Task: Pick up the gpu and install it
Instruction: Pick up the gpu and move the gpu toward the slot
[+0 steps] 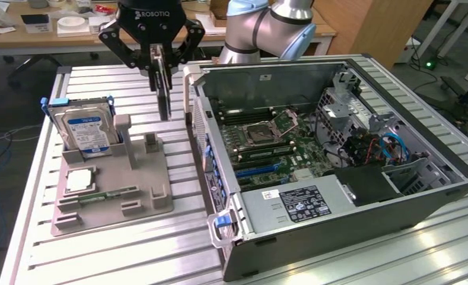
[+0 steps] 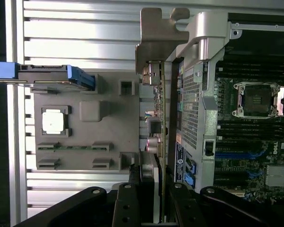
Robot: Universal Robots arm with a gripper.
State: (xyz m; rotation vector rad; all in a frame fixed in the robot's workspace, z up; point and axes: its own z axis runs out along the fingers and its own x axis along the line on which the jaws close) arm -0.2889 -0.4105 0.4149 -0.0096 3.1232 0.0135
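The gpu [image 1: 164, 89] is a thin dark card hanging on edge, lifted above the table between the grey parts holder [image 1: 131, 172] and the open computer case [image 1: 328, 237]. My gripper [image 1: 158, 64] is shut on its upper edge. From the wrist, the gpu [image 2: 162, 118] appears edge-on with its silver bracket [image 2: 156, 38] at the far end, and my gripper [image 2: 154, 191] clamps it from both sides. The card sits just outside the case's side wall [image 2: 199, 109]. The motherboard [image 1: 269, 145] with blue slots [image 1: 257, 169] lies inside the case.
The holder carries a silver hard drive with a blue label [image 1: 87, 132], a square processor [image 1: 80, 179] and a slim memory stick [image 1: 111, 193]. Inside the case sit a power supply [image 1: 301, 205], a drive cage and cables [image 1: 376, 148]. Desks stand behind the slatted table.
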